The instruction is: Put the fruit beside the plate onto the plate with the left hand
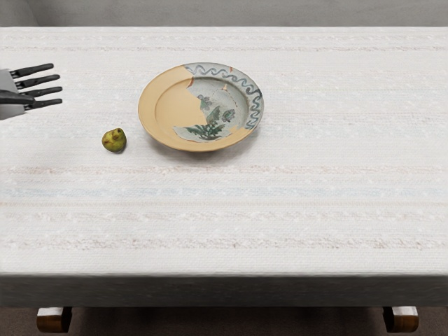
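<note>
The fruit (pixel 114 140), small, lumpy, yellow-green with brown blotches, lies on the tabletop (pixel 280 210) near the plate (pixel 159 105), at its 8 o'clock, apart from the rim. The round glazed plate is half ochre, half pale with blue waves and leaves. The tabletop shows a coarse white weave. At the fruit's 10 o'clock, the left hand (pixel 24 89) holds its slim dark fingers (pixel 43 92) apart, empty.

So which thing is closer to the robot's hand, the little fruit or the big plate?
The small yellow-green fruit: it lies left of the orange, blue-patterned round plate, on the side of the open left hand, touching neither.
</note>
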